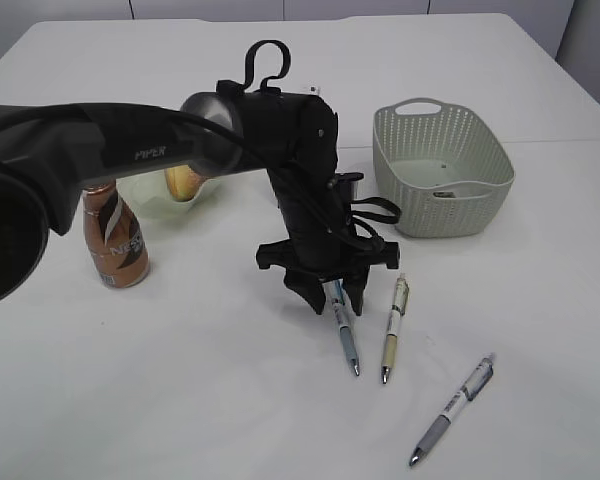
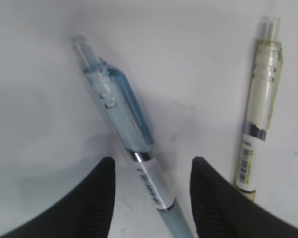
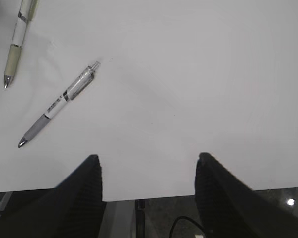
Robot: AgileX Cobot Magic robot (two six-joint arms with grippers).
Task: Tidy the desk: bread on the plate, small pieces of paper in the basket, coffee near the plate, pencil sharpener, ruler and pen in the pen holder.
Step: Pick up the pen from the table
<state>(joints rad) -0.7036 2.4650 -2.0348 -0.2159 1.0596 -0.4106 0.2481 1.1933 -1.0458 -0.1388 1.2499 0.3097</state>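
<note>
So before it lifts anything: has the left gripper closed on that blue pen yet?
No, open. In the left wrist view the left gripper straddles the blue pen, with white desk showing between each finger and the barrel.

- Three pens on the white table (image 1: 180, 380): a blue pen (image 1: 345, 338), a yellowish pen (image 1: 394, 318), and a grey-grip pen (image 1: 454, 409).
- One coffee bottle (image 1: 114, 240).
- One basket (image 1: 442, 170).
- One green plate (image 1: 155, 197).
- One bread bun (image 1: 183, 182).
- One robot arm (image 1: 130, 145) in sight.
</note>
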